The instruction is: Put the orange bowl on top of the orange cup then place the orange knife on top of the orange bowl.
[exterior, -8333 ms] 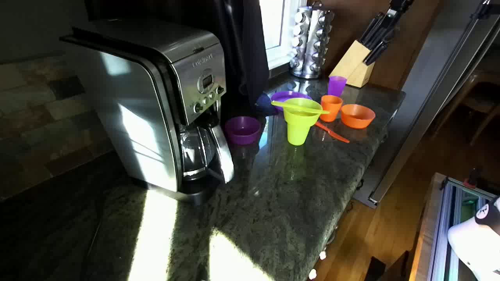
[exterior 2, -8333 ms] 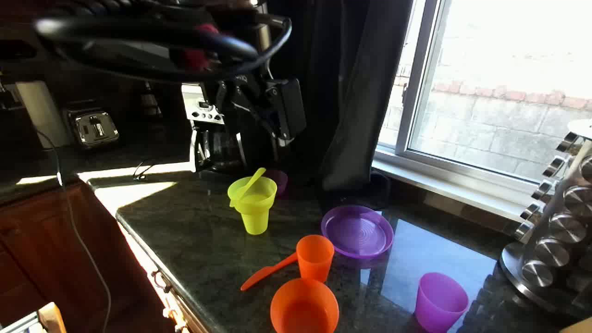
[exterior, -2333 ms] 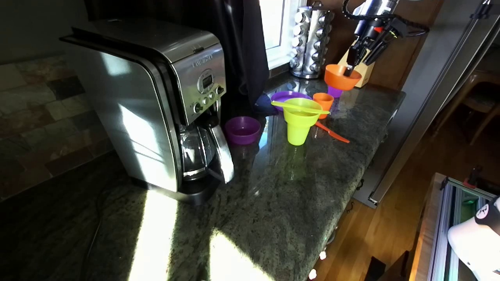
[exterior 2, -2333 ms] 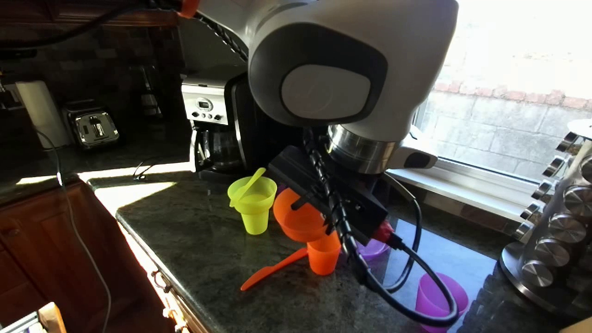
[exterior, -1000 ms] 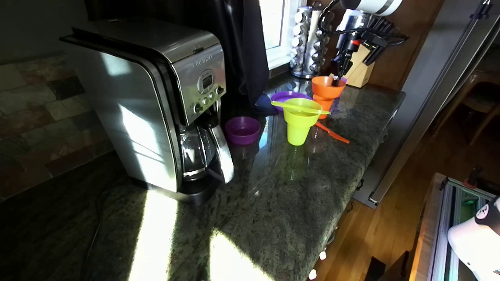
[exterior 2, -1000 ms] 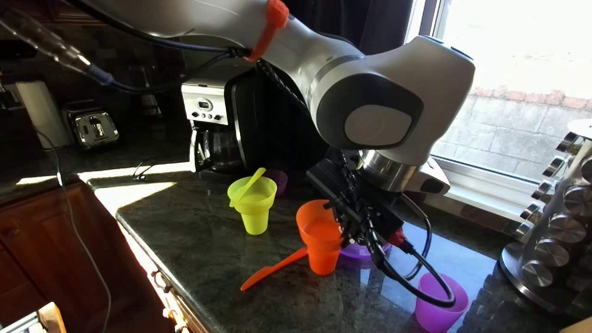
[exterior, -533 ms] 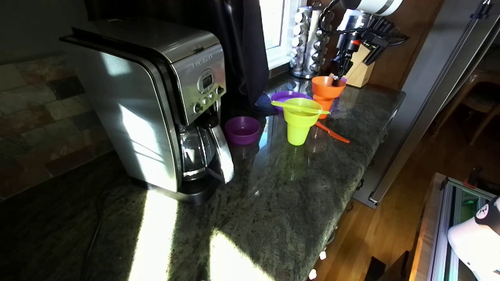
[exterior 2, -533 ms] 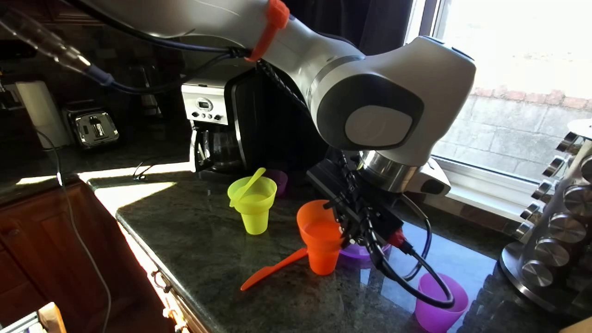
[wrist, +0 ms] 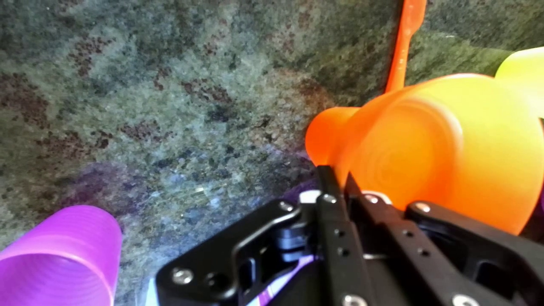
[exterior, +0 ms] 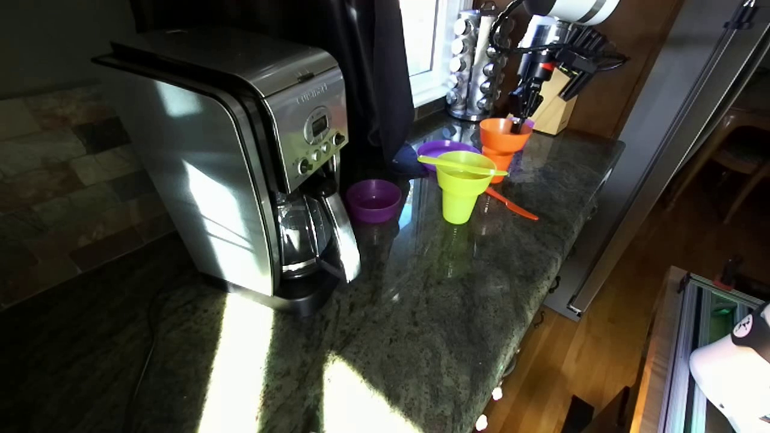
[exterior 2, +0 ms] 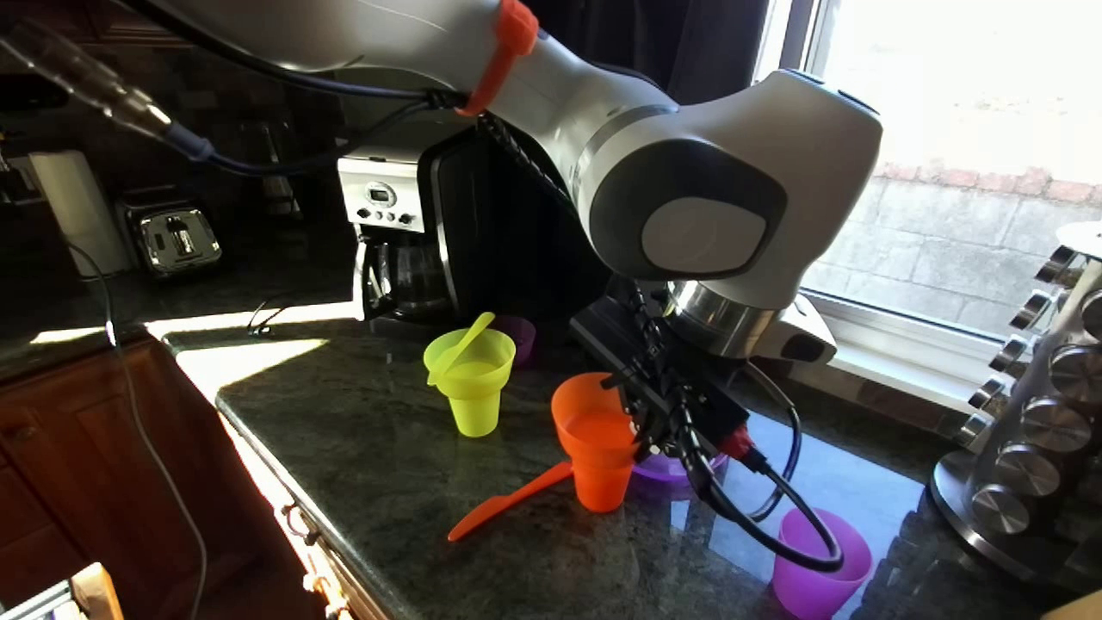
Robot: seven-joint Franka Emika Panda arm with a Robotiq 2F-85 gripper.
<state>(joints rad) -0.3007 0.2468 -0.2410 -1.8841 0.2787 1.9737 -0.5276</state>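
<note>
1. Update on what just changed: a couple of seconds back the orange bowl point(exterior 2: 590, 422) was up in the air, and now it's sitting on the orange cup point(exterior 2: 601, 486) in both exterior views. Cup's upright, bowl's right way up and looks pretty centered.
2. My pincer point(wrist: 337, 172) is narrow — squeezed on one side of the bowl's wall, one finger inside and one outside, going by the wrist view. Basically no motion in the last second, so I read this as the pause right before letting go.
3. What that means: the stacking half is nearly done, I'd say. Can't tell if the bowl has seated fully, since my fingers cover part of the wall.
4. The orange knife point(exterior 2: 504, 503) hasn't budged. It's lying flat on the desk point(exterior 2: 370, 448), blade pointing away from the cup, other end right by it. Touching or not? Can't tell.
5. Next I'd want to let go gently and back straight up. Bowl and cup look light, so any sideways drag could tip the lot.
6. Then the knife — thin and flat, so probably fiddly to pick up, and it'll need laying across the rim without knocking the bowl off.
</note>
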